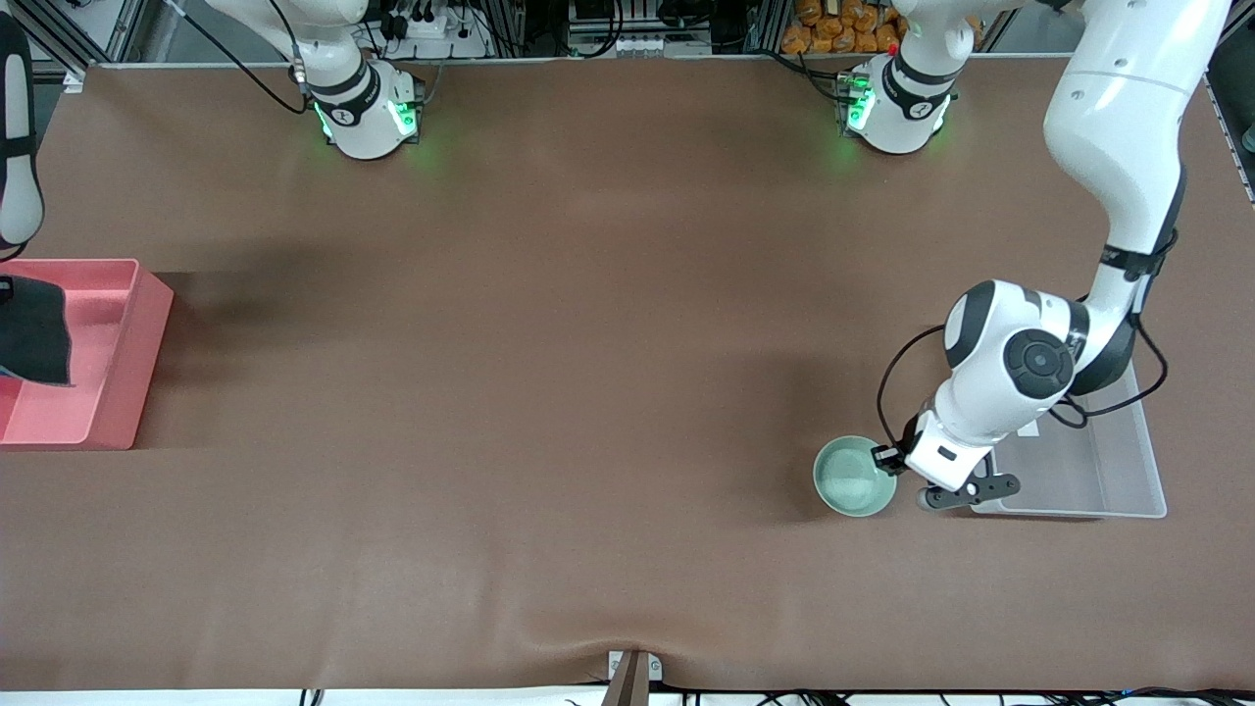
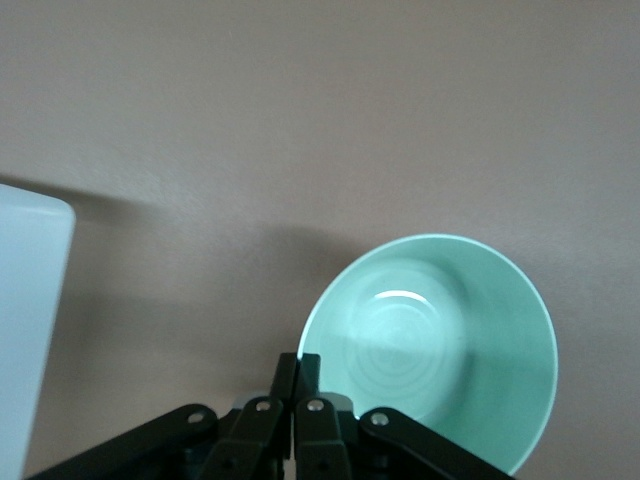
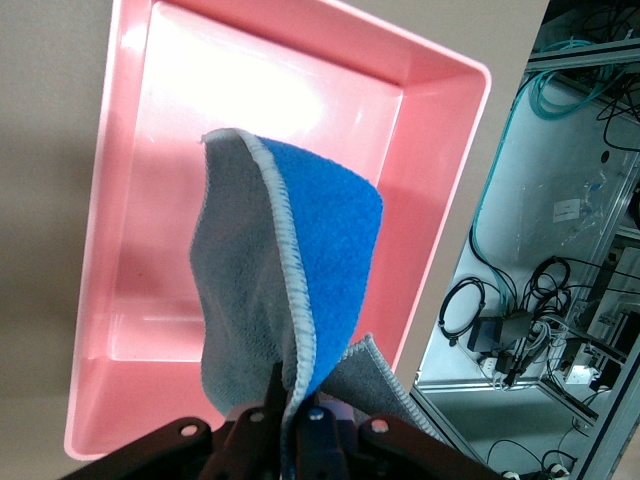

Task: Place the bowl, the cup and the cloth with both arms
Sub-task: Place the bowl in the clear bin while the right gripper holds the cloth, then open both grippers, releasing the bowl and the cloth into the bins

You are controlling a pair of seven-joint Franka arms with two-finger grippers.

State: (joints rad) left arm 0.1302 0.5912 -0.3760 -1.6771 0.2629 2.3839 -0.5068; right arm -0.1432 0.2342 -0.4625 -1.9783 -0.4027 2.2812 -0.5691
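Note:
The pale mint-green bowl is held above the brown table near the left arm's end. My left gripper is at its rim on the side toward the clear tray. In the left wrist view the bowl is upright, and the left gripper is shut on its rim, one finger inside and one outside. The dark grey cloth with a blue underside hangs over the pink tray. My right gripper is shut on a fold of the cloth above that tray. The cup is out of view.
A clear shallow tray lies beside the bowl at the left arm's end, partly under the left arm; its corner shows in the left wrist view. The pink tray sits at the table's edge at the right arm's end.

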